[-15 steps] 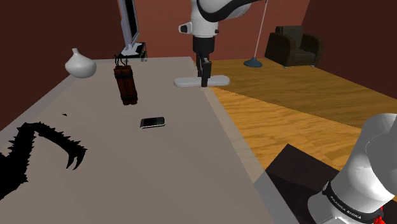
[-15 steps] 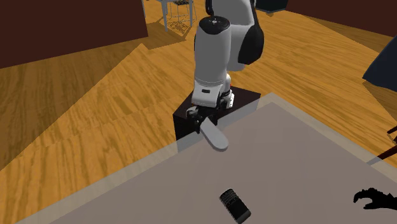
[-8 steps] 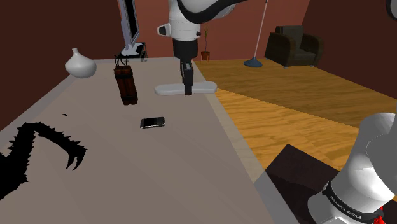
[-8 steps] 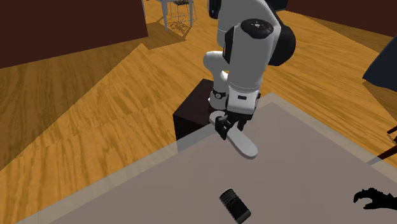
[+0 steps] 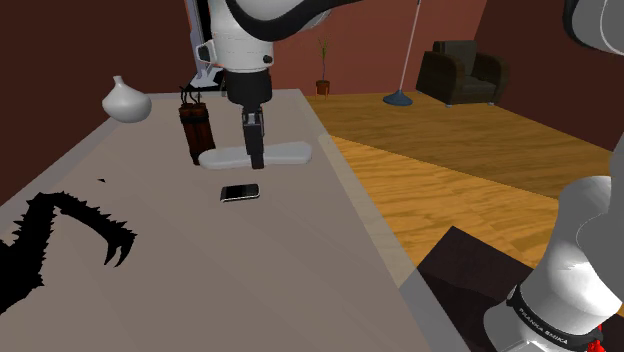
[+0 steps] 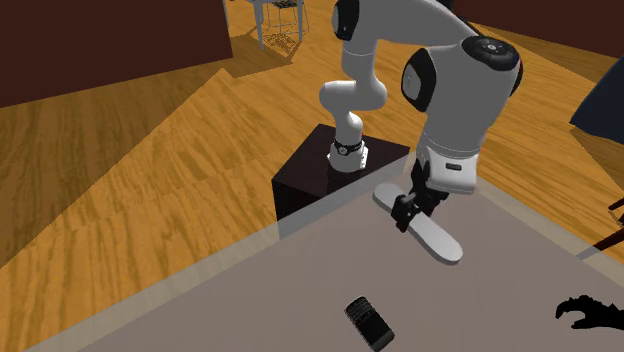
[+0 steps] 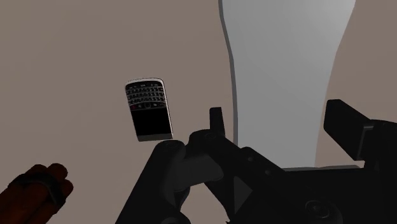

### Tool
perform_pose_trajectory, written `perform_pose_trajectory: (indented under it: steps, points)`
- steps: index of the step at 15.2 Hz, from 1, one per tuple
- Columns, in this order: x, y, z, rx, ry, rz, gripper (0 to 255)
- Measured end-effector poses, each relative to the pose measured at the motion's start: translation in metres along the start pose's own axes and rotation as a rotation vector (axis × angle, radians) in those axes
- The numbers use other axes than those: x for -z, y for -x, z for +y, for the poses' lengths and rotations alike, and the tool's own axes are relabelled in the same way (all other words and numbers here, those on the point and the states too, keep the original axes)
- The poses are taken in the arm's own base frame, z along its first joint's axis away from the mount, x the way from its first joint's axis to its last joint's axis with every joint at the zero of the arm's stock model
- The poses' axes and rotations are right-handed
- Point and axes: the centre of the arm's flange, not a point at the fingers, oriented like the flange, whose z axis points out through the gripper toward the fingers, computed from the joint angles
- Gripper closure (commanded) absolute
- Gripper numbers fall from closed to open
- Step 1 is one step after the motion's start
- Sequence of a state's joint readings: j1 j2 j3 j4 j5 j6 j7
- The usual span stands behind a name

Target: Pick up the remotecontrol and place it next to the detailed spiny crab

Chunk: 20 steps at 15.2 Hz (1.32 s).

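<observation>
Transport step: gripper [image 5: 256, 166] clamped on the white remote control [image 5: 290, 153], aloft above the table [image 5: 200, 285] near a phone [image 5: 240, 192]; next, probably carry toward the black spiny crab [image 5: 60, 235] and lower beside it.

hand [image 5: 256, 161] swung toward phone [image 5: 240, 192], white remote [image 5: 290, 154] carried

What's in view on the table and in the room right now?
remote control: one, light grey, clasped in the gripper above the table
phone: one, black, flat on the table
spiny crab: one, black, shoulder view's lower left
stick bundle: one, dark red, beyond the phone
vase: one, white, table's far corner
armchair: one, dark, on the floor
table: one, grey
stand: one, dark box
arm: one, white
gripper: one, black, shut on the remote control
</observation>
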<state>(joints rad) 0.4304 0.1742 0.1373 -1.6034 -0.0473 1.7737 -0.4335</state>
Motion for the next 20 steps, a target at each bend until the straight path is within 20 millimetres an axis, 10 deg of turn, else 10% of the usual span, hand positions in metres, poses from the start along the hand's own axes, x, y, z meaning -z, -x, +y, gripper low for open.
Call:
perform_pose_trajectory:
  steps: [8,20]
  points:
    - [0.003,-0.075,-0.067,0.0,0.0,0.0,255]
    - [-0.062,-0.083,-0.071,-0.002,0.0,0.0,255]
